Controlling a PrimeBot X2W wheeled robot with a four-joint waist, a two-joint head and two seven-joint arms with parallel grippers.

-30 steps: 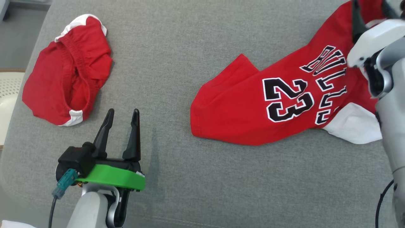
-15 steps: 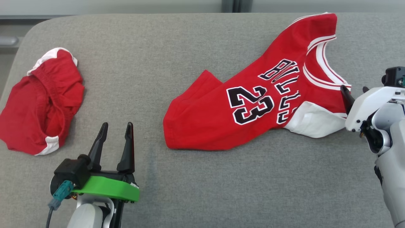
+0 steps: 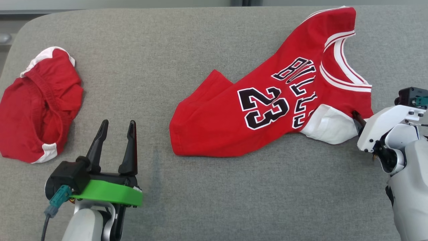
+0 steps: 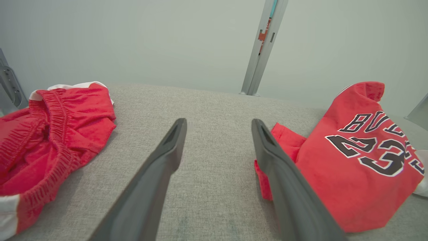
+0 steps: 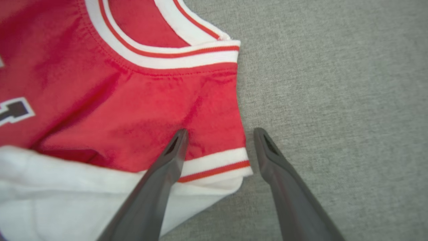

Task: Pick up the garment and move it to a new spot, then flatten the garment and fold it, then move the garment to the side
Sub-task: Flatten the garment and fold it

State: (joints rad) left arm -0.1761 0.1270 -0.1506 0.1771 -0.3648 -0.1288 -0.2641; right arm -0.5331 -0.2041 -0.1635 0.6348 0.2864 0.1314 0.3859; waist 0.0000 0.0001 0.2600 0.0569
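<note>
The garment, a red jersey (image 3: 267,110) with a black "23", white collar trim and a white sleeve, lies rumpled on the grey cushion (image 3: 200,201) right of centre. It also appears in the left wrist view (image 4: 361,160) and the right wrist view (image 5: 133,110). My right gripper (image 3: 359,117) is at the jersey's right sleeve. In the wrist view the right gripper (image 5: 220,131) is open and straddles the striped sleeve hem, one finger over red cloth, the other over bare cushion. My left gripper (image 3: 118,122) stands open over bare cushion, apart from the jersey, nothing between its fingers (image 4: 219,121).
Red shorts (image 3: 36,103) with white trim lie bunched at the cushion's left end, also in the left wrist view (image 4: 50,127). The cushion's rounded far-left corner and back edge are close. A metal post (image 4: 262,47) stands behind against a pale wall.
The head camera has shifted, so the whole picture moved. Against the jersey, my right gripper has come from above the collar down to the right sleeve hem. The left gripper stays open in place.
</note>
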